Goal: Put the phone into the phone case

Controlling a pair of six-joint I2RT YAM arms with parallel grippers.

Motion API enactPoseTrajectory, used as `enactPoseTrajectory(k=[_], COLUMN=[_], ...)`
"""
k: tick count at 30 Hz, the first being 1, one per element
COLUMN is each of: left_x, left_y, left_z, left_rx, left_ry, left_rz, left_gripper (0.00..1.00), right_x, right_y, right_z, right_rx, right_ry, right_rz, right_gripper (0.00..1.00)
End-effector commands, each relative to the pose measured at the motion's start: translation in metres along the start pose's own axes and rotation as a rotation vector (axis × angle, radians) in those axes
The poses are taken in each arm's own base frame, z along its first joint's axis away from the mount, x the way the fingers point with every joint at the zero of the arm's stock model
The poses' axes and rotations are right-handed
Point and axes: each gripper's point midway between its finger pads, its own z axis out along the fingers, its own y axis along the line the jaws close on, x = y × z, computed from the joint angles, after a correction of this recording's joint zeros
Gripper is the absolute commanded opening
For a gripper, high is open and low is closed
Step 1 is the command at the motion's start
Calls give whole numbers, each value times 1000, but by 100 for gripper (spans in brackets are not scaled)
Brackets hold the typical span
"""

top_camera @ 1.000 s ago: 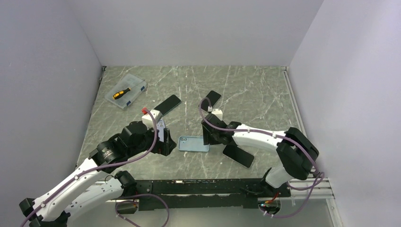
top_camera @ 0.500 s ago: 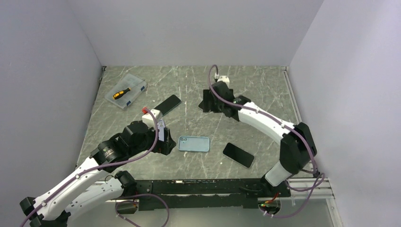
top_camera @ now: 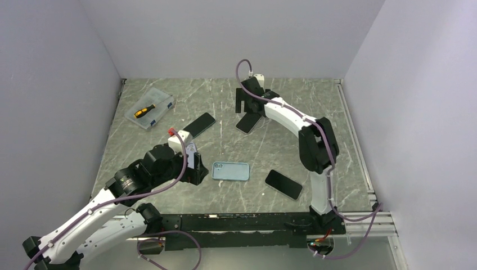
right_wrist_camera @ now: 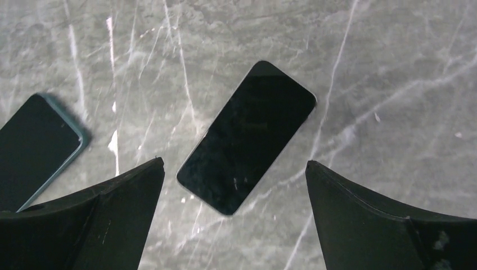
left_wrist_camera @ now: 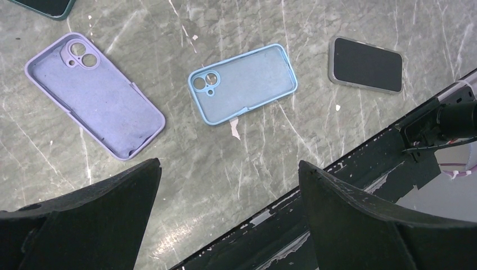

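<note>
**Right tool spread wide above a slanted phone at the far side of the tabletop**

In the right wrist view the phone (right_wrist_camera: 247, 135) is seen face up and dark in the middle of the frame, flat on the marbled tabletop (right_wrist_camera: 394, 84); the right tool (right_wrist_camera: 233, 163) is held over it with its two fingers wide apart and nothing between them is gripped. The phone's long axis is seen to run from lower left to upper right, slanted against the line between the fingers; a turn of the wrist is judged to be needed so that the narrow width can be spanned. A second phone (right_wrist_camera: 34, 149) with a teal edge is shown at the left edge.

In the top view the phone is placed in the upper middle, under the right arm's reach; the blue case (top_camera: 230, 170) is placed in the lower middle, well apart from it and just beside the left tool (left_wrist_camera: 229, 164), whose fingers are likewise spread and empty. A purple case (left_wrist_camera: 93, 94) is seen at the upper left of the left wrist view.
</note>
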Motion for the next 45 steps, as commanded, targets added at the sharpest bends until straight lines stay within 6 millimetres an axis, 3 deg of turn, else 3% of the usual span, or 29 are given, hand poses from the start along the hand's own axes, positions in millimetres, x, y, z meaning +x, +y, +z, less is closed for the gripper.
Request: enactPoseTrajectory(k=[1,7,12,18,22,31,45], left_x=[-7,2,6,5,5,3,1], left_y=[-2,-2,-1,1,1,-1,-2], left_z=[-2,3,5,6,7,8,6], left_rx=[16,28,24,14,9,16,27], left_ry=[-32,-15,-9,-8,-1,-4,-18], left_rz=[14,7,1,2,8,11,6], left_gripper=[99,99,99,99,99,99,99], right_x=[-24,-34,-46,-33,-21,10,39], right_y=[-8,-11,-6,-12,-13,-25,-44], right_z=[26,75,98,121,129,124,79], right_rx=[-8,-78,-135,-162,-162,-151,-105], right_ry=[-12,38,42,79,107,164,194], right_rz=[18,-66,-107,-110,-122,-150,-137], right_gripper=[100,94,90,78,62,49,44])
